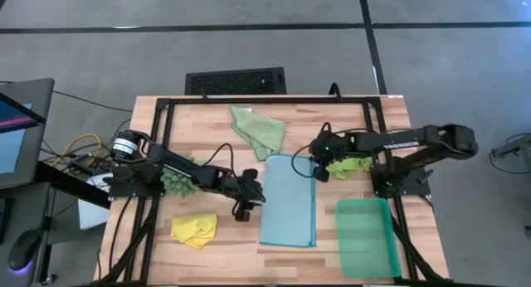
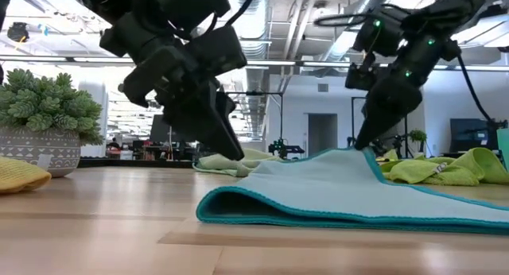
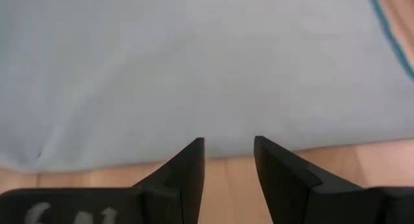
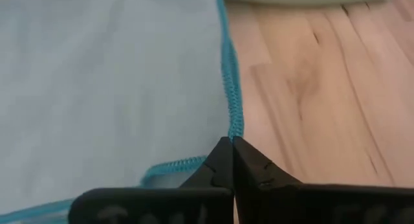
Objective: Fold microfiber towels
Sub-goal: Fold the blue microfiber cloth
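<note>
The light blue towel (image 1: 288,202) lies folded over at the table's middle, its folded edge (image 2: 208,205) toward the left. My right gripper (image 1: 313,169) is shut on its far right corner. My left gripper (image 1: 259,193) is open and empty, just left of the folded edge (image 3: 129,160), and touches nothing. The pale sage green towel (image 1: 259,129) lies crumpled at the far middle. The lime green towel (image 1: 348,164) lies crumpled under my right arm. The yellow towel (image 1: 193,229) lies bunched at the near left. My right gripper pinches the light blue towel's far right corner (image 4: 228,123), where its teal hems meet, between its two shut fingers. The fingers come slanting down from above. One layer or several, I cannot tell. The corner is raised into a small peak (image 2: 358,152); the rest lies on the table.
A teal plastic tray (image 1: 365,237) stands at the near right. A dark-green spiky plant in a patterned pot (image 2: 48,120) stands at the left beside my left arm. Bare wood (image 1: 224,245) shows between the yellow towel and the blue one.
</note>
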You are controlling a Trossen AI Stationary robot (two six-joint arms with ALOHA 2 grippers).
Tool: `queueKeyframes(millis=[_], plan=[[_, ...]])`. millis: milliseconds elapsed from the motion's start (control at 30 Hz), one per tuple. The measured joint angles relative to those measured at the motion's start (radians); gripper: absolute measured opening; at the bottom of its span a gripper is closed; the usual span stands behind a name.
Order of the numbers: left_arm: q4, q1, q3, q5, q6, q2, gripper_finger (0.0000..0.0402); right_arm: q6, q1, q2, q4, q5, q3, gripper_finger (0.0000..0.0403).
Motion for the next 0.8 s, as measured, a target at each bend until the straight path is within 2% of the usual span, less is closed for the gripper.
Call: queueKeyframes(millis=[167,333,400,500,567,800], plan=[[0.026,0.000,0.000,0.008,0.001,0.010,0.0128,0.013,0.047,-0.008,-0.006,-0.001,0.000,0.0020],[0.186,0.002,0.003,0.063,0.033,0.123,0.0128,0.020,0.070,-0.001,-0.017,0.003,0.000,0.0023],[0.195,0.006,0.008,0.065,0.041,0.155,0.0128,0.030,0.075,-0.001,-0.026,0.028,0.000,0.0020],[0.067,0.017,0.051,0.065,0.039,0.164,0.0128,0.066,0.076,-0.009,-0.067,0.094,0.000,0.0014],[-0.070,0.021,0.080,0.011,0.044,0.147,0.0128,0.096,0.074,-0.009,-0.103,0.108,0.001,0.0013],[-0.528,0.050,0.174,-0.312,0.260,0.061,0.0128,0.141,0.125,0.014,-0.157,-0.026,0.000,0.0020]])
